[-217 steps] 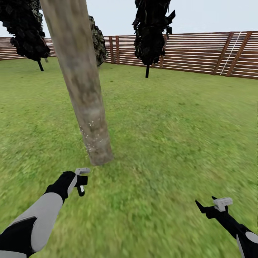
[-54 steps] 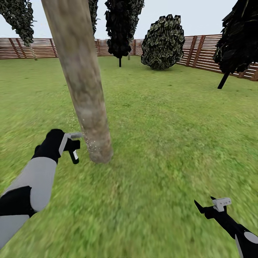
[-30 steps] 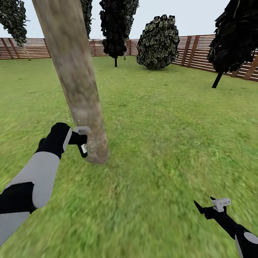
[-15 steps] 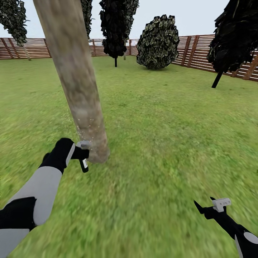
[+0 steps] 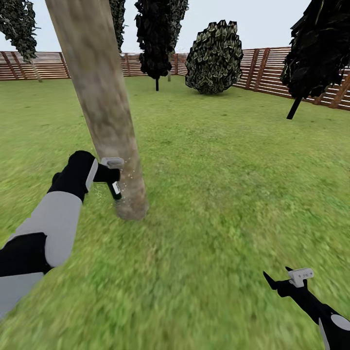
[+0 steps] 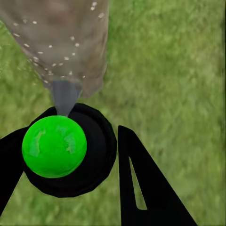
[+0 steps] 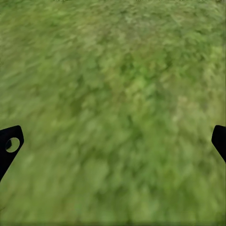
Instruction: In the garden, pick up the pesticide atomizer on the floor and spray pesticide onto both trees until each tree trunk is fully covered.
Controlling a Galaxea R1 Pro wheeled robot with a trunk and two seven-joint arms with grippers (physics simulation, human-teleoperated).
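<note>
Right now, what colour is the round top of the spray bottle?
Bright green, on the pesticide atomizer; clearest in the left wrist view.

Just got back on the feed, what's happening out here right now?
The left gripper holds the pesticide atomizer close against the lower part of a thick tree trunk in the garden. In the left wrist view the nozzle points at the bark, which is dotted with pale specks of spray. The right gripper hangs open and empty over the grass, low at the robot's right. A slatted fence and darker trees stand behind.
</note>
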